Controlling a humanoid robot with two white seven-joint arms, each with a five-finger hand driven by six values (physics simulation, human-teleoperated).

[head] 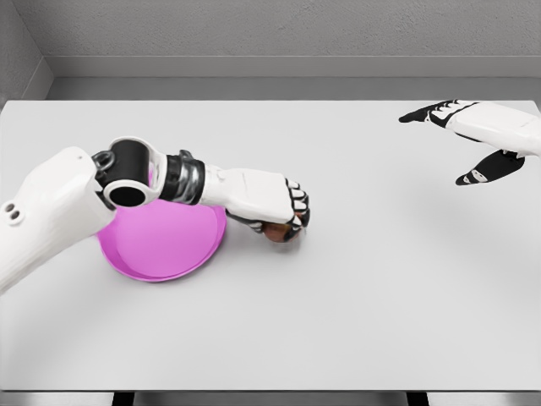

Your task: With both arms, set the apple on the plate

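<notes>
From my seat, the plate sits at nine o'clock on the table, partly under my left arm, with bare tabletop between it and the near edge. Just past its rim, toward three o'clock, my left hand is curled down over the apple, fingers wrapped on top, the fruit showing only beneath the palm and resting on the table. Wide open surface runs from there to the right edge. At two o'clock, my right hand hovers with fingers spread, holding nothing.
</notes>
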